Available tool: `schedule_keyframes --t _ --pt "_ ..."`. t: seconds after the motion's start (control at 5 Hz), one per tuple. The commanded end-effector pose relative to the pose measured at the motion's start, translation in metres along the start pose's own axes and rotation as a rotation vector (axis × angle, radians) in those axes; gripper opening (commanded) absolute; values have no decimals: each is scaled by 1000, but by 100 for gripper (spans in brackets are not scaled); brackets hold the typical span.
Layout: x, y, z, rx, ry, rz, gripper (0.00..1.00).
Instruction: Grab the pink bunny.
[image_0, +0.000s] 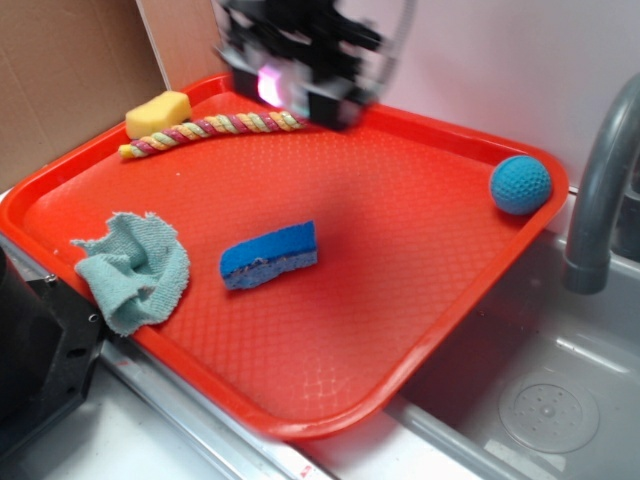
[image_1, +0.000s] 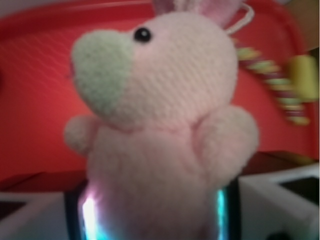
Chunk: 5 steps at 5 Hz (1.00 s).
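Note:
The pink bunny (image_1: 165, 110) fills the wrist view: pale pink plush, a pale green muzzle, one black eye, ears cut off at the top edge. Its lower body sits between my two fingers (image_1: 82, 215), which press on it from both sides. In the exterior view my gripper (image_0: 290, 85) is blurred and raised above the back of the red tray (image_0: 400, 250), shut on the bunny, and the bright pink patch (image_0: 270, 85) is a light on a finger.
On the tray lie a blue sponge (image_0: 270, 255), a teal cloth (image_0: 135, 270), a yellow sponge (image_0: 158, 113), a braided rope (image_0: 215, 128) and a teal crocheted ball (image_0: 520, 184). A sink (image_0: 540, 400) and grey faucet (image_0: 600, 190) are at right.

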<state>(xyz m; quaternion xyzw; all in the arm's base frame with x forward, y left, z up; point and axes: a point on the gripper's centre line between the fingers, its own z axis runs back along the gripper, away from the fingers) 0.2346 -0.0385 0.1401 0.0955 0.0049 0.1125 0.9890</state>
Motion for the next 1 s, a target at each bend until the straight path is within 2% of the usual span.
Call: schedule_keyframes --t 0.0,0.2,0.4,0.6,0.8 --pt "-46 66 51 -111 -64 111 0" --pt "-46 77 51 -188 -106 121 0" --pt "-31 89 45 -221 -100 145 0" --pt "-16 98 33 -176 -70 191 0" --pt "-13 93 30 -164 -60 176 0"
